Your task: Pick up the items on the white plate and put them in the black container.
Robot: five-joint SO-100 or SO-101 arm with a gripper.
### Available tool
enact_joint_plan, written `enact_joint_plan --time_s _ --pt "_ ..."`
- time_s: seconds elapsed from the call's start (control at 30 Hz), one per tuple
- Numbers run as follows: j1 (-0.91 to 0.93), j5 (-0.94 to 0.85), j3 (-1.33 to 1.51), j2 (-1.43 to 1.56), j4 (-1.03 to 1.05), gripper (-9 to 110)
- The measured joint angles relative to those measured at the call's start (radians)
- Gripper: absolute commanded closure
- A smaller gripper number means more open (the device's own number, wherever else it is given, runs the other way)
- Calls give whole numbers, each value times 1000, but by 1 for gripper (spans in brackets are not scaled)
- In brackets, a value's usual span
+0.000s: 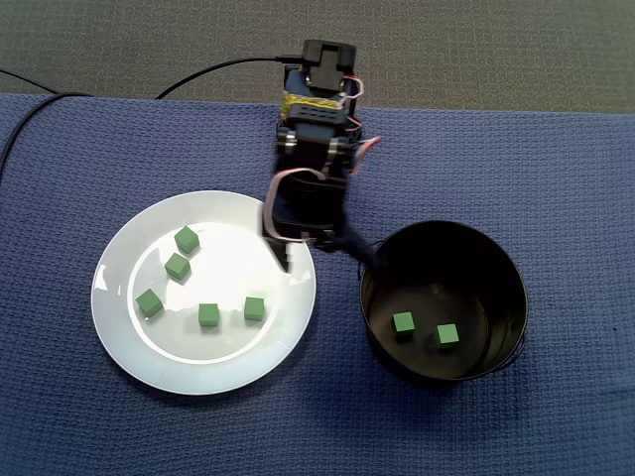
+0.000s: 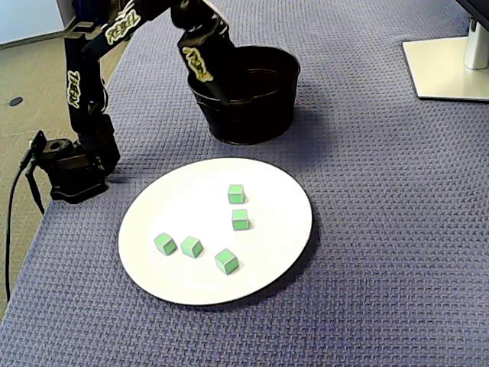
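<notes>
Several green cubes (image 1: 208, 314) lie on the white plate (image 1: 119, 337) at the left of a fixed view from above; the same cubes (image 2: 241, 219) rest on the plate (image 2: 279, 191) in the angled fixed view. To the plate's right stands the black container (image 1: 518, 297), holding two green cubes (image 1: 403, 323). My gripper (image 1: 322, 258) hangs open between plate and container, one finger over the plate's right rim, the other by the container's left rim, nothing held. From the side, the gripper (image 2: 208, 73) is in front of the container (image 2: 252, 115); its jaws are hard to make out there.
A blue woven cloth (image 1: 556, 178) covers the table. The arm's base (image 2: 72, 172) sits at the cloth's left edge, a cable (image 2: 11, 229) trailing from it. A white stand base (image 2: 451, 69) occupies the far right corner. Grey carpet (image 1: 496, 50) lies beyond the cloth.
</notes>
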Motion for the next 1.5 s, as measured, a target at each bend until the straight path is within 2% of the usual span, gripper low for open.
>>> enact_joint_plan --time_s 0.2,0.5,0.73,1.1,1.5 --pt "92 -17 51 -23 0 51" --pt "195 -219 63 -158 -21 52" --pt "230 -307 57 -281 -60 52" --pt "253 -344 38 -431 -207 52" --pt "253 -350 38 -494 -215 55"
